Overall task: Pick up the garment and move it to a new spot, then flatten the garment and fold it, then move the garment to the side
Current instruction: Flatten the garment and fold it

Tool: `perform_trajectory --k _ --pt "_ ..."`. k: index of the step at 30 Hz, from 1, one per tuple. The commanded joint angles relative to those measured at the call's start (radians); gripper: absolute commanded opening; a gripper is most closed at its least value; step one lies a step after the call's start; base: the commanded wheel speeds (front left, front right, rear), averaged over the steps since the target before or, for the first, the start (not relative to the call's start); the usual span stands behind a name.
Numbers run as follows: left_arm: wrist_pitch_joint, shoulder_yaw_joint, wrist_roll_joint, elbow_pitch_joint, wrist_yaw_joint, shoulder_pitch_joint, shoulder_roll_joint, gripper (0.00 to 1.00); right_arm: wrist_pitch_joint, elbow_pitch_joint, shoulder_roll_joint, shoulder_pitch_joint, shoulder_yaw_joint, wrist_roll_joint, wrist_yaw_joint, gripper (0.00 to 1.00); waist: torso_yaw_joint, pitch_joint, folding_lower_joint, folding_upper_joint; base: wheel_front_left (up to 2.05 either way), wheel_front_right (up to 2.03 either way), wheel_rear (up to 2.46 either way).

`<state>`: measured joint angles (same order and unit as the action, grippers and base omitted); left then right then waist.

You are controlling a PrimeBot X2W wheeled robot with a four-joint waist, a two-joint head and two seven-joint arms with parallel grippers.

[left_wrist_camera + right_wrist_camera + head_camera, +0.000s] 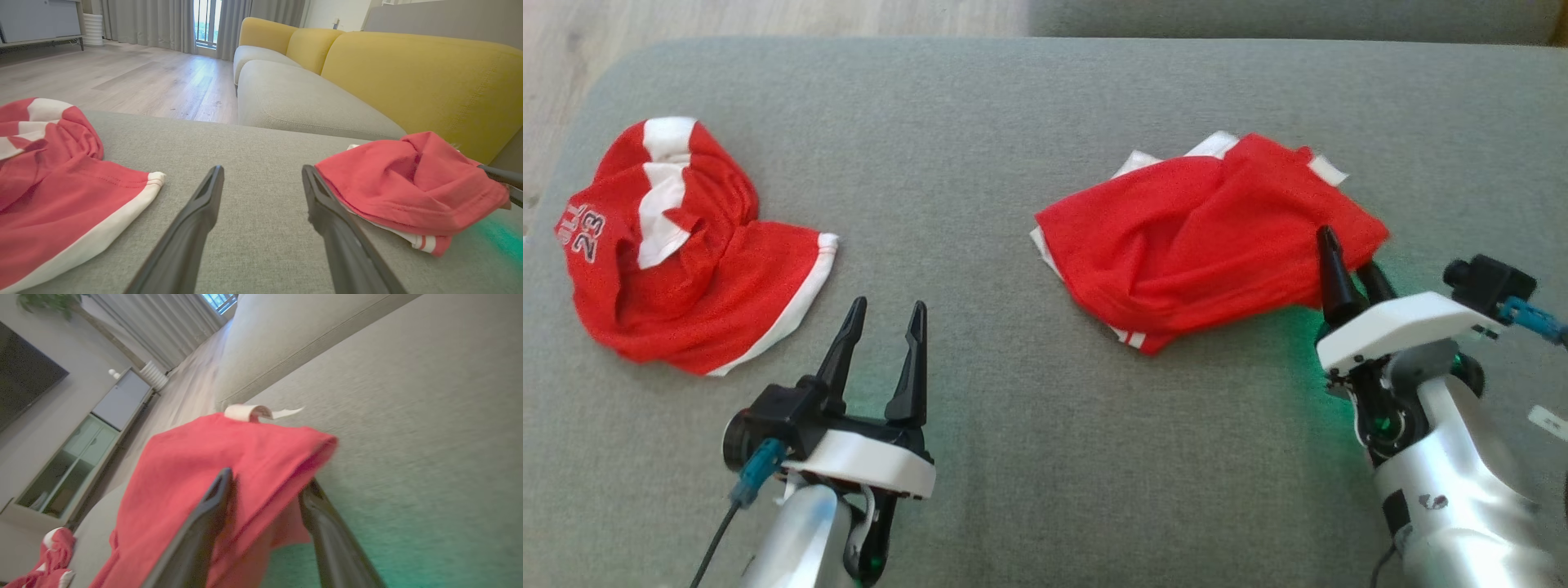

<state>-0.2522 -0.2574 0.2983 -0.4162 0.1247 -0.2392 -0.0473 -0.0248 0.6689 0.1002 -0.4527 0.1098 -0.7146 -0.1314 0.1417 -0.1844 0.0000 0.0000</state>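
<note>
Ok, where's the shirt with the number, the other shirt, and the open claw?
Numbered shirt [698, 269]: head view, on its red middle.
Other shirt [1192, 237]: head view, on its red top fold.
Left gripper [888, 304]: head view, between its fingertips.

Red garment [1209, 237] with white trim, red jersey [686, 253] with white bands, grey cushion [1013, 122], yellow sofa back [408, 73]

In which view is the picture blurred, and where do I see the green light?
Right wrist view: motion blur, worst on the red garment between the right jaws; green glow on the cushion at lower right. Head view: sharp, green glow beside the right jaws. Left wrist view: sharp, faint green at lower right.
</note>
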Motion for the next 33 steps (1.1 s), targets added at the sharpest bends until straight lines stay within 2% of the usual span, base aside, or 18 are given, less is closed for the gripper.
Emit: perform_trajectory --k 1,5,8,13,20,26,33 --pt "-0.010 0.036 -0.009 0.025 0.005 -0.028 -0.004 1.00 -0.023 -0.006 -0.001 -0.042 0.004 0.035 0.001 1.00 -0.011 0.005 0.0000 0.0000 0.00 0.00 0.00" --pt "-0.010 0.045 -0.013 0.021 0.005 -0.025 -0.006 1.00 -0.070 0.028 -0.002 -0.054 -0.041 0.100 0.001 1.00 -0.035 0.023 0.0000 0.0000 0.00 0.00 0.00" --pt "-0.010 0.054 -0.015 0.028 0.005 -0.018 -0.007 1.00 -0.110 0.005 -0.010 -0.049 -0.070 0.137 0.001 1.00 -0.056 0.040 0.0000 0.0000 0.00 0.00 0.00" --pt "-0.010 0.080 -0.013 0.060 0.005 0.001 -0.007 1.00 -0.174 -0.118 -0.027 0.005 -0.071 0.208 0.001 1.00 -0.097 0.064 0.0000 0.0000 0.00 0.00 0.00" --pt "-0.010 0.087 -0.018 0.099 0.005 0.021 -0.006 1.00 -0.214 -0.330 -0.047 0.171 -0.057 0.302 0.001 1.00 -0.125 0.076 0.0000 0.0000 0.00 0.00 0.00" --pt "-0.010 0.081 -0.023 0.117 0.006 0.033 -0.005 1.00 -0.225 -0.416 -0.050 0.268 -0.024 0.277 0.001 1.00 -0.130 0.073 0.0000 0.0000 0.00 0.00 0.00" --pt "-0.010 0.064 -0.022 0.113 0.006 0.033 -0.004 1.00 -0.218 -0.419 -0.050 0.240 -0.053 0.287 0.001 1.00 -0.108 0.062 0.0000 0.0000 0.00 0.00 0.00"
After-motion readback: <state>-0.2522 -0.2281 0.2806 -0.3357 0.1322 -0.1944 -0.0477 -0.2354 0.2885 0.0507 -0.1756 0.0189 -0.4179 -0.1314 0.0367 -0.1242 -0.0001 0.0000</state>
